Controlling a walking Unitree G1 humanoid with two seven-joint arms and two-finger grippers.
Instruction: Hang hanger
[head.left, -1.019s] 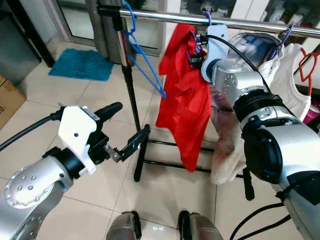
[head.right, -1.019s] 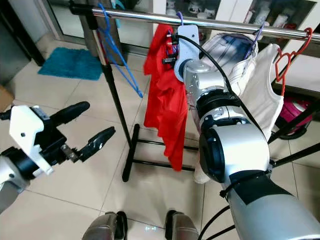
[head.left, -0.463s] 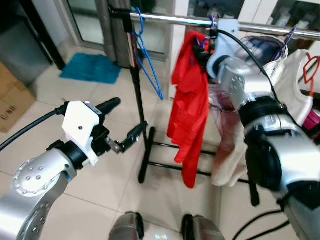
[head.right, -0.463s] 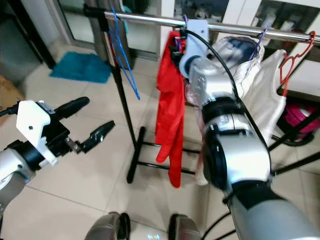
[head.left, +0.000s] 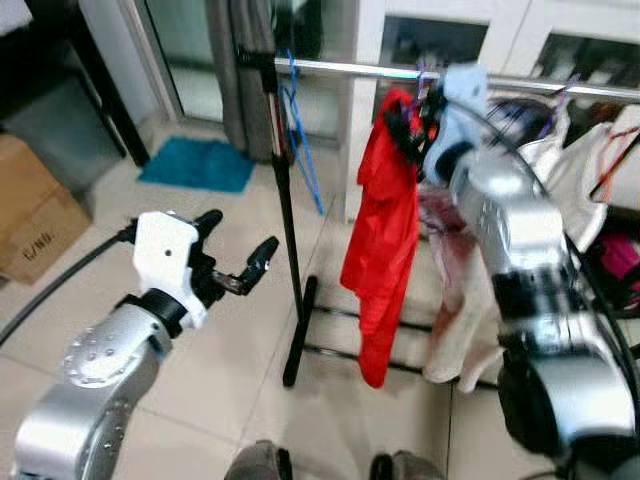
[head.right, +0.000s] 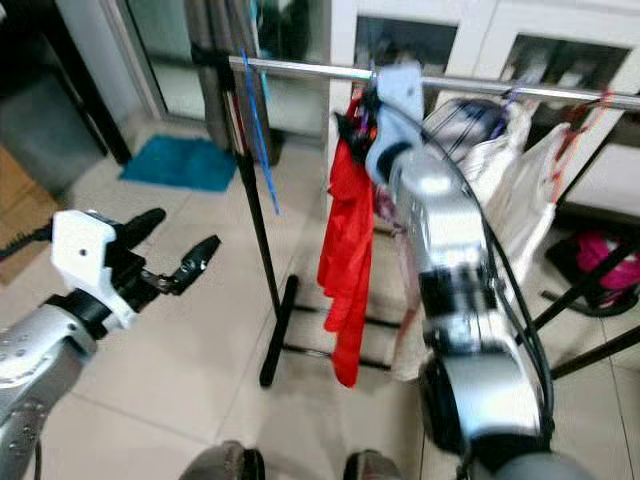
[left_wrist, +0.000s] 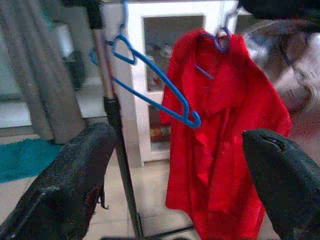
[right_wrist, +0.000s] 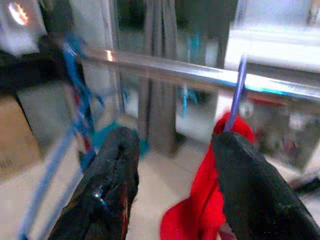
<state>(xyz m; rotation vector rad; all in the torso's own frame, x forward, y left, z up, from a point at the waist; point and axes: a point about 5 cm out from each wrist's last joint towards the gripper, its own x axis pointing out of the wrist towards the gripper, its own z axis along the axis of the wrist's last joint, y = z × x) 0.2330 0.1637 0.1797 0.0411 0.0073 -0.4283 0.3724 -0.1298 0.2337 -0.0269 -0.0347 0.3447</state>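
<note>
Much of the head views is smeared by blur, worst over the right arm (head.left: 520, 230) and the pale garments (head.right: 500, 150) bunched at the far end of the clothes rail (head.left: 340, 67), so those garments cannot be told apart. Still, the main thing reads clearly: a red shirt (head.left: 385, 240) hangs from the rail on a purple hanger (left_wrist: 220, 37), whose hook is plain in the left wrist view and shows as a thin purple stroke (right_wrist: 235, 97) rising to the rail in the right wrist view. The right gripper (right_wrist: 175, 170) is raised just beside the rail at the shirt's collar; its two black fingers (right_wrist: 112, 180) stand apart with nothing between them, the hanger hook lying beyond the gap rather than in it (whether a finger brushes the shirt cannot be told).

Near the rack's black upright post (head.left: 285, 220), an empty blue hanger (left_wrist: 155, 85) hangs from the rail, well apart from the red shirt; the head views reduce it to a faint blue line (head.right: 258, 130), while the left wrist view shows its full triangle and hooked end. The left gripper (head.left: 240, 262) is held out low over the tiled floor (head.left: 220, 330), short of the post, its fingers spread wide and holding nothing.

A teal mat (head.left: 198, 163) lies on the floor behind the rack, and a cardboard box (head.left: 35, 215) is cut off at the picture's edge
</note>
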